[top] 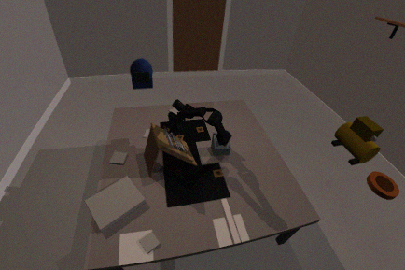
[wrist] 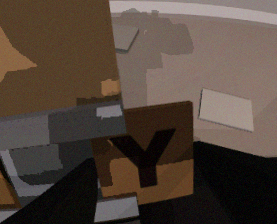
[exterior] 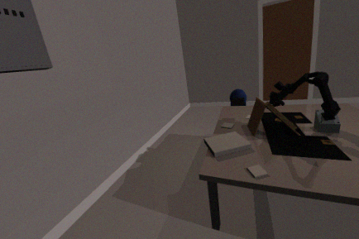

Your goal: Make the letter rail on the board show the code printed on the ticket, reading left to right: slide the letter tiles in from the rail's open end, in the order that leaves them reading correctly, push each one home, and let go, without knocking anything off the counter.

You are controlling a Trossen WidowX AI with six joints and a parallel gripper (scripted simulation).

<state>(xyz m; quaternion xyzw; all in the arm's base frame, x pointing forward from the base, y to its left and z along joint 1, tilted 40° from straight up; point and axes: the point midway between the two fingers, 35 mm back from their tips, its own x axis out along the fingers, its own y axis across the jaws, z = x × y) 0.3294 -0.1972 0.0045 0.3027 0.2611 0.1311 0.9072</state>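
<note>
Grasping the Y tile (wrist: 148,167), my gripper (top: 174,118) (exterior: 275,99) (wrist: 145,157) was closed on it, letter upright in the wrist view. The tile stood at the end of the grey letter rail (top: 174,140) (wrist: 84,124), partly overlapped by it; how far it was seated I could not tell. Part of another lettered tile (wrist: 0,186) showed at lower left. The rail lay along the slanted wooden board (top: 188,156) (exterior: 285,119) (wrist: 49,60). Three square tiles, lettering too small to read, lay on the black mat (top: 187,195) (exterior: 289,148). Beyond the counter (top: 266,185) (exterior: 285,180) rose a brown door (top: 201,17) (exterior: 289,48).
</note>
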